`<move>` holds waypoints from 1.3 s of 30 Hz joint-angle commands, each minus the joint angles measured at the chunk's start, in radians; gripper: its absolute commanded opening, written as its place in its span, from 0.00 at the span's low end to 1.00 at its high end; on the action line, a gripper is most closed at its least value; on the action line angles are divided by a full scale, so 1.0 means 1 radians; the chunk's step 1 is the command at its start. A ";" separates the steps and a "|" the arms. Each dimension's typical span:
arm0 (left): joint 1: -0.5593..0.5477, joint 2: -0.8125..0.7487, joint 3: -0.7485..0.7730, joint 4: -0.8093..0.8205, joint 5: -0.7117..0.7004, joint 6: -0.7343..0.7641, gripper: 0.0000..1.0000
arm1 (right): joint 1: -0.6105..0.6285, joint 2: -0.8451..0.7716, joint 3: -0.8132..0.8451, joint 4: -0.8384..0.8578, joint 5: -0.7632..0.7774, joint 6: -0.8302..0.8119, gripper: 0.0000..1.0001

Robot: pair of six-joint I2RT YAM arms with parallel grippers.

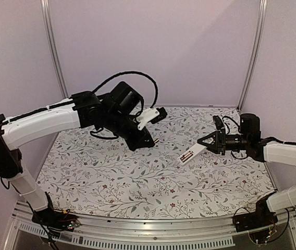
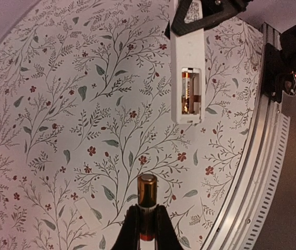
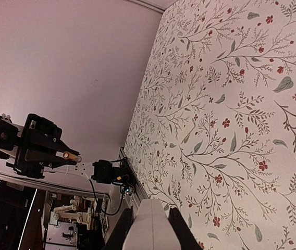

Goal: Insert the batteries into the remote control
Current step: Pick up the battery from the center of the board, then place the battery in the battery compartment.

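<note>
1. Pinching one battery (image 2: 147, 200) in the left fingers (image 2: 130, 232), shut tight on its lower half, with the gold top poking out. Up in the air, over the flowery counter (image 1: 111, 177).
2. Gripping the remote control (image 2: 186, 57) in the right fingers (image 3: 179, 237), closed on one end. Other end tipped down toward the counter; not touching it.
3. Turned back side toward the battery, with the little hole open. Second battery (image 2: 186, 92) lying inside on one side, free spot (image 2: 196, 94) right beside it.
4. Well apart for now, battery and remote control, yet pointing at each other.
5. About the battery, at a guess: tiny, light, hard, round and smooth, so quick to slip or roll away. Best to squeeze it across the middle, flat on both sides, and leave an end sticking out for poking in first.
6. About the remote control, at a guess: light, stiff plastic, a bit slippery, easy to twist when pushed. Best to hold it at the end far from the hole, as now, to keep the free spot uncovered.
7. Next, most likely: bring the battery to the free spot, tip one end in, then press it down flat. Go slowly, push softly, and keep the remote control steady.
</note>
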State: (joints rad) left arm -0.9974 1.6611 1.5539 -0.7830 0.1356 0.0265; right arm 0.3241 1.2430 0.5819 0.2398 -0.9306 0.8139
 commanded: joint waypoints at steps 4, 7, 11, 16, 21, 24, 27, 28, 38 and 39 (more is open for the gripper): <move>-0.042 0.046 0.120 -0.199 0.027 -0.241 0.00 | 0.126 0.115 0.018 0.274 0.094 0.138 0.00; -0.070 0.124 0.221 -0.307 0.007 -0.244 0.00 | 0.165 0.146 0.032 0.306 0.124 0.162 0.00; -0.114 0.199 0.292 -0.356 -0.020 -0.232 0.00 | 0.204 0.180 0.049 0.340 0.155 0.186 0.00; -0.122 0.254 0.343 -0.376 -0.047 -0.231 0.00 | 0.229 0.207 0.041 0.401 0.180 0.228 0.00; -0.137 0.302 0.383 -0.397 -0.091 -0.216 0.00 | 0.241 0.238 0.020 0.485 0.188 0.288 0.00; -0.137 0.330 0.407 -0.412 -0.111 -0.215 0.00 | 0.245 0.247 0.014 0.507 0.187 0.303 0.00; -0.138 0.350 0.426 -0.423 -0.132 -0.211 0.01 | 0.251 0.248 0.005 0.519 0.190 0.313 0.00; -0.138 0.355 0.429 -0.423 -0.155 -0.209 0.01 | 0.254 0.248 0.003 0.521 0.190 0.315 0.00; -0.138 0.399 0.470 -0.450 -0.195 -0.201 0.03 | 0.268 0.246 -0.013 0.528 0.202 0.321 0.00; -0.138 0.402 0.472 -0.451 -0.195 -0.201 0.03 | 0.268 0.246 -0.013 0.529 0.202 0.321 0.00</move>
State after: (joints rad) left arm -1.1267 2.0361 1.9991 -1.2026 -0.0341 -0.1844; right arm 0.5777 1.4834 0.5808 0.7261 -0.7322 1.1233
